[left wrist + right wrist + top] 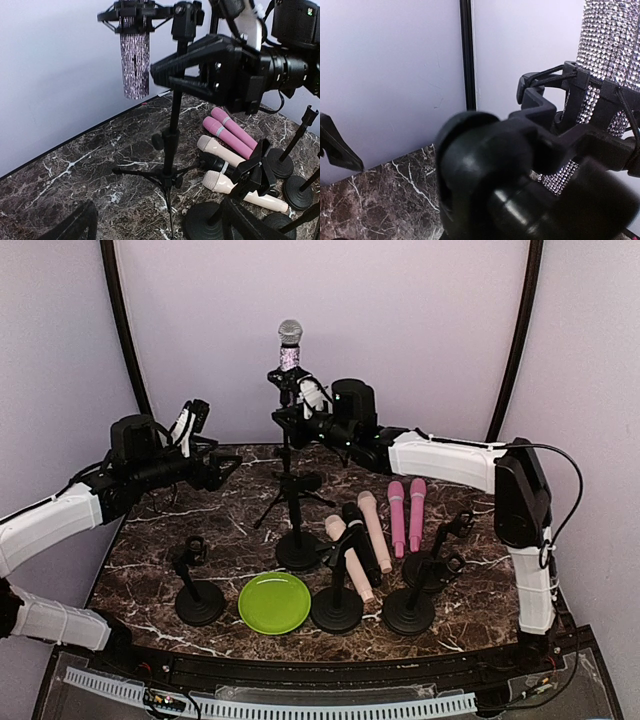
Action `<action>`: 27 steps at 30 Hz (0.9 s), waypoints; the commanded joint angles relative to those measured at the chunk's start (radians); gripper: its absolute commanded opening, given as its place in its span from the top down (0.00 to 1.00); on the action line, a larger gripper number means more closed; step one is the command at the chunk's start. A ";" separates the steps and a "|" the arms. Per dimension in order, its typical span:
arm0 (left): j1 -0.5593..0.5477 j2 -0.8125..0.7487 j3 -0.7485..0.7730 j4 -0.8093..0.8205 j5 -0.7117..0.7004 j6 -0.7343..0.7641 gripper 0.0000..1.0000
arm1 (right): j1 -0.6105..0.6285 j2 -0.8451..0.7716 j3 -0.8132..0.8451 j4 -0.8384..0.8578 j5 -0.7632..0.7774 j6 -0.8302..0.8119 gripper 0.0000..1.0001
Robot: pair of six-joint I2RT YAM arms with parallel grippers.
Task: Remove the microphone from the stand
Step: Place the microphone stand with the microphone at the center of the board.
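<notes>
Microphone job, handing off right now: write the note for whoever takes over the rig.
Right claw: shut on the stand, on its pole just under the mount.
Left claw: open, empty, off to the stand's left, touching nothing.
Glitter microphone: upright in the mount at the top of the stand.
Done: stand apparently braced.
Left to do: bring the open claw in, close on the microphone, lift it out.
</notes>
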 commanded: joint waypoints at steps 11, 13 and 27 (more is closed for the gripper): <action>0.005 -0.019 0.001 0.064 0.194 -0.017 0.15 | 0.005 -0.215 -0.075 0.247 -0.238 0.026 1.00; 0.005 -0.016 0.001 0.058 0.179 -0.015 0.16 | 0.006 -0.200 -0.080 0.239 -0.219 -0.007 1.00; 0.005 -0.010 0.001 0.048 0.137 0.003 0.19 | 0.001 -0.013 0.004 0.260 -0.209 -0.035 1.00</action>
